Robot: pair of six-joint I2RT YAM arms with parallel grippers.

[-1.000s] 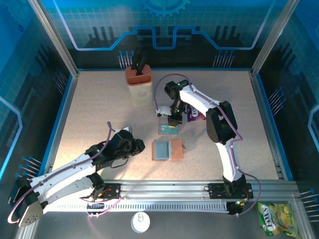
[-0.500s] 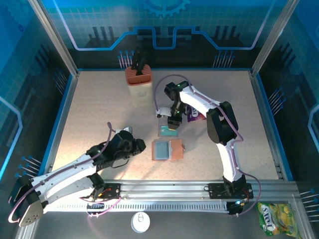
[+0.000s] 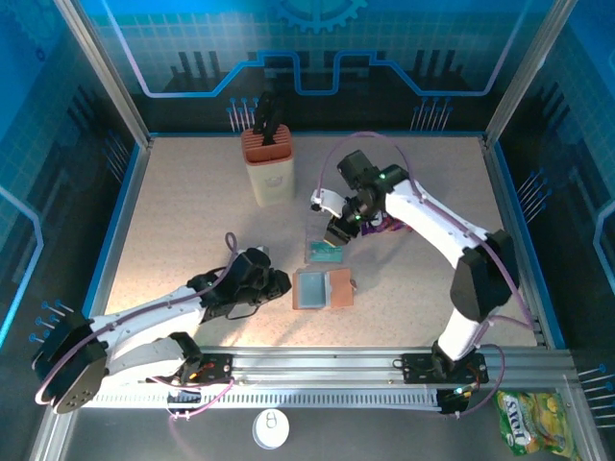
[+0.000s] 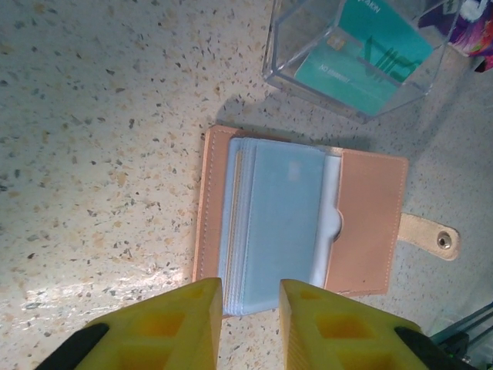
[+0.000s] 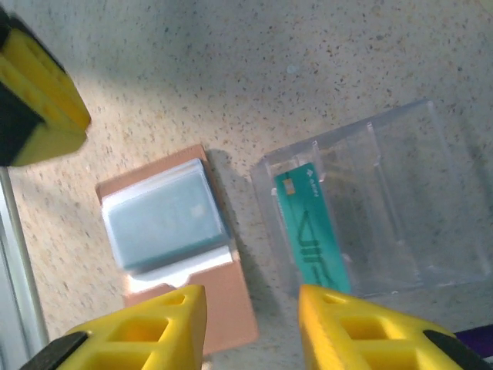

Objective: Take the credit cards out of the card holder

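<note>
Card holder (image 4: pixel 370 223) lies open on the surface (image 4: pixel 92 116), its near edge right at the left claw (image 4: pixel 252 304) tips, with pale blue plastic sleeves (image 4: pixel 277 223) stacked inside it. Left claw is slightly open and empty. Right claw (image 5: pixel 250 312) is open and empty above the clear box (image 5: pixel 400 193), which has a teal card (image 5: pixel 312 231) in it. Best approach is probably to come in low and pinch a card's edge only. Left wrist view resolves separate sleeve edges; in the top view they blur into one patch.

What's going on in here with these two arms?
A robot is emptying a card holder that lies open on the table. One teal card is already in the clear box. The right end effector hangs open over that box; the left end effector, also open, is at the holder's edge.
</note>
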